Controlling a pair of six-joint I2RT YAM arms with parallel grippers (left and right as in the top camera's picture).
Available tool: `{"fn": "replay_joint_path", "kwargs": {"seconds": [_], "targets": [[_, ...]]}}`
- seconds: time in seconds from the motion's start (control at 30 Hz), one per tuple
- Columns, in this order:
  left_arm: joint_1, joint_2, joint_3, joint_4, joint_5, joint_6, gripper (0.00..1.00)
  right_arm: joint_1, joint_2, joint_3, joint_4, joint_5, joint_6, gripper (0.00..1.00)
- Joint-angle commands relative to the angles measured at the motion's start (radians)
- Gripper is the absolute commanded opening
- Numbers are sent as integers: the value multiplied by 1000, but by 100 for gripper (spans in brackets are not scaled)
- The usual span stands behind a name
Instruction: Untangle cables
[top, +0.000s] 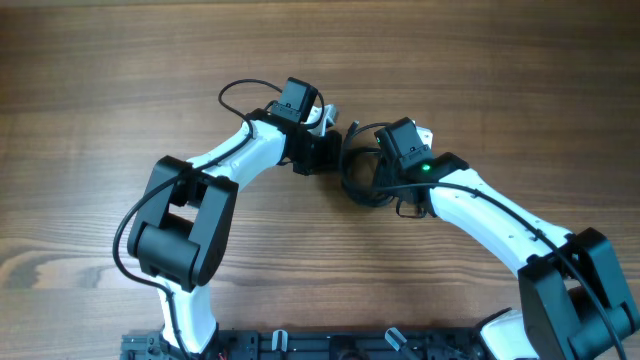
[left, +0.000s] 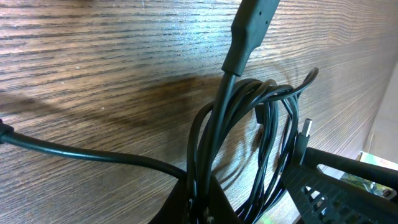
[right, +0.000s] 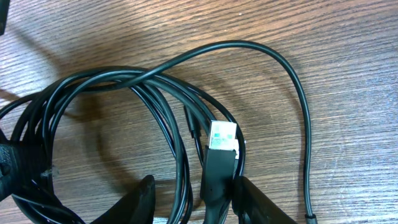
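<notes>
The cables (top: 358, 178) are a dark coil of thin black wires lying between my two grippers at the table's middle. My left gripper (top: 333, 152) is shut beside the coil; in the left wrist view the jaws (left: 200, 210) meet by the strands (left: 273, 124), and a long plug (left: 252, 25) points upward. My right gripper (top: 374, 172) is open. In the right wrist view its fingers (right: 198, 200) straddle several strands (right: 155, 81) and a flat USB plug (right: 221, 152) with a pale tip. One loose tail (right: 305, 124) curves off to the right.
The wooden table (top: 120, 80) surrounds the coil. A thicker black arm cable (top: 235, 92) loops behind the left wrist. The right gripper's finger (left: 339, 186) shows at the lower right of the left wrist view. The arm bases stand at the front edge.
</notes>
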Motion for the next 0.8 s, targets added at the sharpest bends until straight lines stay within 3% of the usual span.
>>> {"fn": "replay_joint_path", "kwargs": {"seconds": [0.0,0.17,0.23,0.3,0.37,0.57,0.6,0.63,0.77], "targets": [[0,7,-5,2,27,23,4,-4,16,6,-2,7,-3,43],[0,7,-5,-2,32,23,4,-4,18,5,-18,19,-3,42],[0,7,-5,-1,58,23,4,-4,18,5,-19,19,-3,35],[0,7,-5,-1,61,23,4,-4,18,6,-10,19,-3,13],[0,7,-5,-1,61,23,4,-4,17,6,1,18,-3,4],[1,7,-5,0,49,23,4,-6,-73,7,-47,-4,-4,4],[1,7,-5,0,49,23,4,-6,-93,7,-54,-4,-3,14],[1,7,-5,0,50,23,4,-6,-97,7,-54,-4,-3,45],[1,7,-5,-2,85,23,4,-6,-57,5,-55,39,1,54]]}}
